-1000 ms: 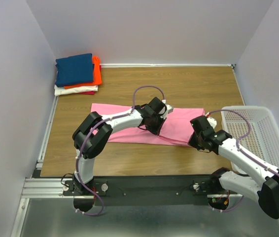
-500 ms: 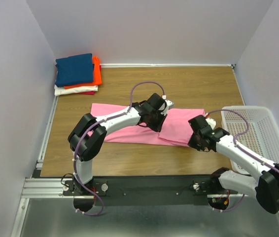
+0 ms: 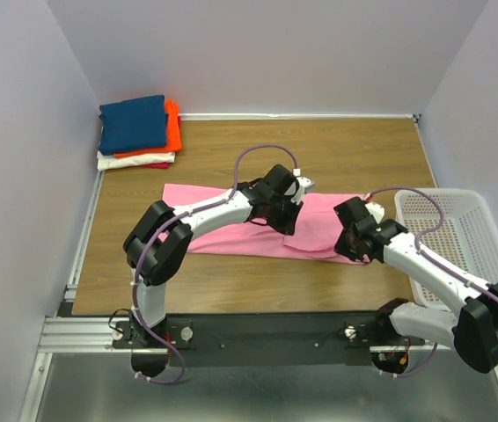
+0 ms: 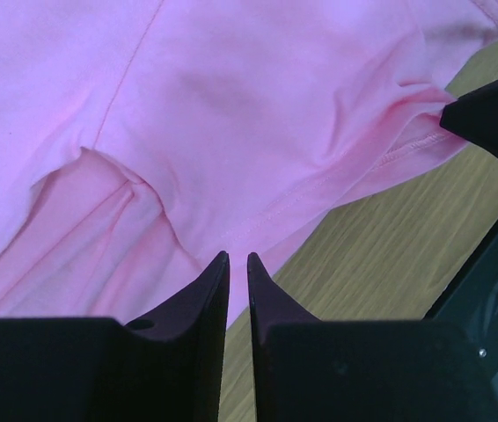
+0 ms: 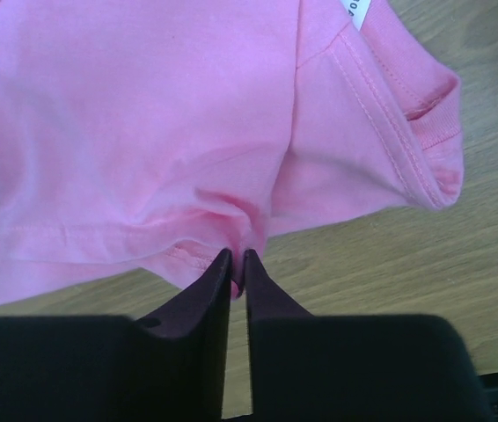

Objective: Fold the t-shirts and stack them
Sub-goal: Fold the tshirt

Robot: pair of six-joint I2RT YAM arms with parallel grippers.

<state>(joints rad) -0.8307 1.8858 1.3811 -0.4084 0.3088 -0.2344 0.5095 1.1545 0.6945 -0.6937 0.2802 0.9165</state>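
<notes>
The large pink t-shirt (image 3: 214,215) lies as a long folded strip across the middle of the table. My left gripper (image 3: 289,220) hovers over its middle with its jaws shut. In the left wrist view the gripper (image 4: 237,257) has nothing pinched, and the pink cloth (image 4: 231,105) lies flat beyond the tips. My right gripper (image 3: 347,246) is at the shirt's near right edge. In the right wrist view it (image 5: 236,259) is shut on a bunched bit of the pink hem (image 5: 187,251). Folded navy (image 3: 133,123), orange (image 3: 172,127), white (image 3: 135,160) and red (image 3: 157,165) shirts are stacked at the back left.
A white mesh basket (image 3: 460,237) stands at the right edge, close to the right arm. The shirt's collar with its white label (image 5: 359,10) lies near the basket. Walls close in the table at the left, back and right.
My right gripper has stayed almost still with the pink hem in it. My left gripper has shifted a little to the right over the shirt.
</notes>
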